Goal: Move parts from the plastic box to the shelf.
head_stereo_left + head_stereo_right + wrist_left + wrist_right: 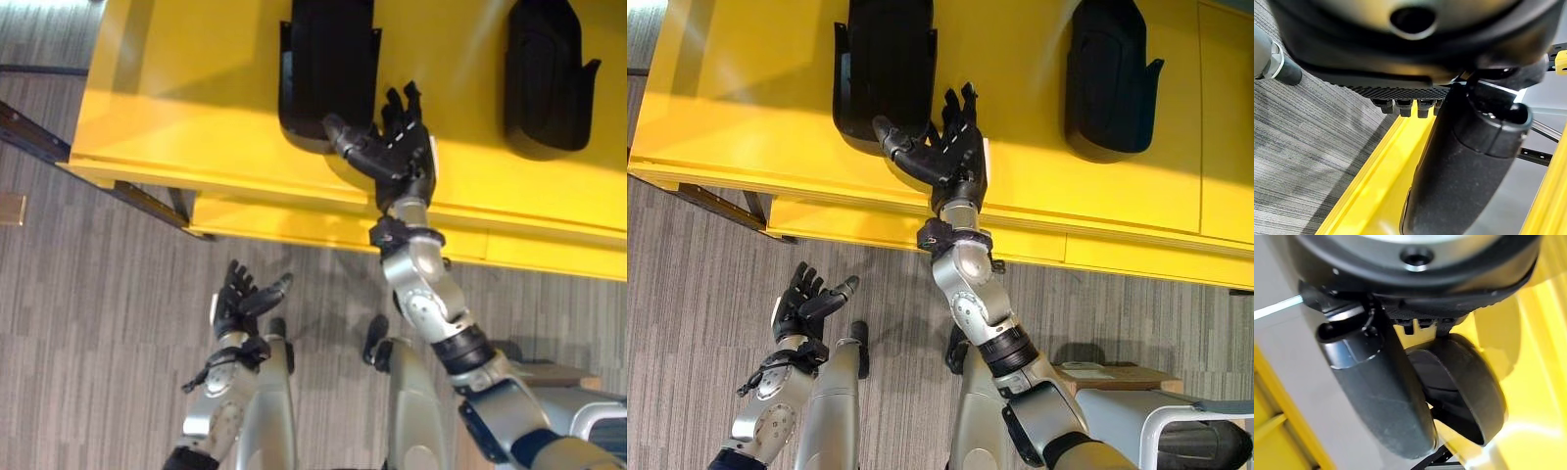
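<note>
Left eye view, risk: the right hand [397, 147] is at the near end of a black part [326, 69] on the yellow shelf [176, 117], so pulling the arm back carelessly could, I judge, catch that end and drag the part toward the shelf's near edge.
Cause: the thumb reaches out left across the part's rounded near end, touching it or just short of it; the pictures do not settle which.
Second risk: a nudge might skew this part out of line with the second black part [547, 78] lying well apart to its right.
Right hand: spread wide, fingers straight and pointing far, grasping nothing.
Right wrist view: the part's curved rim [1469, 387] sits just past the thumb [1376, 391], with no fingers wrapped round it.
Left hand [240, 304]: low and near over the grey floor [88, 294], relaxed, empty.
Task's things: both parts lie flat on the shelf.
</note>
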### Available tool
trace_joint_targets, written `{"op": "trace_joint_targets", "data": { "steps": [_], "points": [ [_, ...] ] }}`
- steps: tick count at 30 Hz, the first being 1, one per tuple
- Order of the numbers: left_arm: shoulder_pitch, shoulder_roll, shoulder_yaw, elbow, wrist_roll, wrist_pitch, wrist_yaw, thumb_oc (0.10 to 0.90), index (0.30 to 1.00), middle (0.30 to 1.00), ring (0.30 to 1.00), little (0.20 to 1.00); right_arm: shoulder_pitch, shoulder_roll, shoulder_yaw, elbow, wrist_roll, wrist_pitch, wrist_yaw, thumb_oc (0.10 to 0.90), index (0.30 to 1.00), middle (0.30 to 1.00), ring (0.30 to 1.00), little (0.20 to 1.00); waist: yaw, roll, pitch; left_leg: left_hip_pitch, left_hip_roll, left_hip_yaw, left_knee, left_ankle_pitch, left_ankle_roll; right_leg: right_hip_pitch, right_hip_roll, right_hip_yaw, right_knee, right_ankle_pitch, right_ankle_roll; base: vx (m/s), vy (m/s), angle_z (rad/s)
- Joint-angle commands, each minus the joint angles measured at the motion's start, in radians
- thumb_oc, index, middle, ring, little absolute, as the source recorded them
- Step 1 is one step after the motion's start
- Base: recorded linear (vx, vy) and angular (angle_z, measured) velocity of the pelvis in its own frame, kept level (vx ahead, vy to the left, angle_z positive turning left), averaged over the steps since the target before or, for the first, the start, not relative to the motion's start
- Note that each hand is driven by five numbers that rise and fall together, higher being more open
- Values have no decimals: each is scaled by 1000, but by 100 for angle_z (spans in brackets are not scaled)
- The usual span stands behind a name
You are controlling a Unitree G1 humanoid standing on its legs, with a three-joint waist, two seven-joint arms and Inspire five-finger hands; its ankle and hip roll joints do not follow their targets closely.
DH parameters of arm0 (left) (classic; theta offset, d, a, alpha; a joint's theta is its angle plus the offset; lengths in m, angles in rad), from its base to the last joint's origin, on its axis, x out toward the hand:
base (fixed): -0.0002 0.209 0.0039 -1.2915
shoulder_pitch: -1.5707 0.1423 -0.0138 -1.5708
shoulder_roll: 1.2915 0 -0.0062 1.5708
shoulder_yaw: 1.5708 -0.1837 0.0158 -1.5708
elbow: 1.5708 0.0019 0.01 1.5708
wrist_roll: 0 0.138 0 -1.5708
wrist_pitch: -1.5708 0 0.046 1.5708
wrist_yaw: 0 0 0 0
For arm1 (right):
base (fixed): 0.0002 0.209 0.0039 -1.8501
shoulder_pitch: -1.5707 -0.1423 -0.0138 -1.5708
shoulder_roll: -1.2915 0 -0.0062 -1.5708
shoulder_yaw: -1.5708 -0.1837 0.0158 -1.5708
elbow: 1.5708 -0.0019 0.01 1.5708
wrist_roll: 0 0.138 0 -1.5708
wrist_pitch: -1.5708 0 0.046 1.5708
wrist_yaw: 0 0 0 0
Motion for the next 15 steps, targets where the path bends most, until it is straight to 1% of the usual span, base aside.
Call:
{"op": "trace_joint_targets", "data": {
  "steps": [1,3,6,9,14,15],
  "points": [
    [0,17,12,-153,54,-55,-11,900,1000,1000,1000,1000,-85,-1,-49,-152,-156,-62,-20,900,1000,1000,1000,1000,21,-5,-9,75,32,-1,-1,-49,-10,115,-47,29,-38,4,78,0,0,0],
    [-2,20,11,-152,59,-58,-13,900,1000,1000,1000,1000,-89,-7,-62,-180,-207,-66,-35,900,1000,1000,1000,1000,17,-5,-9,87,33,2,-9,-47,-10,124,-46,29,-45,8,80,0,0,0],
    [-4,26,11,-154,67,-65,-20,900,1000,1000,1000,1000,-95,-30,-86,-244,-331,-57,-63,900,1000,1000,1000,1000,12,-4,-9,120,32,8,-34,-39,-13,153,-42,27,-69,15,82,2,9,-3],
    [-10,32,9,-152,75,-69,-33,900,1000,1000,1000,1000,-94,-37,-104,-293,-423,-50,-77,900,1000,1000,1000,1000,2,-5,-9,153,30,15,-72,-16,-15,184,-36,28,-111,34,81,-2,5,-12],
    [1,45,15,-146,80,-72,-70,900,1000,1000,1000,1000,-75,-38,-108,-346,-431,-72,-39,900,1000,1000,1000,1000,-9,-7,-10,233,33,32,-162,26,-25,257,-16,24,-200,69,86,14,-8,-8],
    [6,45,14,-144,80,-72,-78,900,1000,1000,1000,1000,-68,-39,-106,-351,-425,-76,-26,900,1000,1000,1000,1000,-12,-6,-14,247,36,34,-173,27,-27,269,-12,23,-211,69,89,10,-11,-12]
  ]
}}
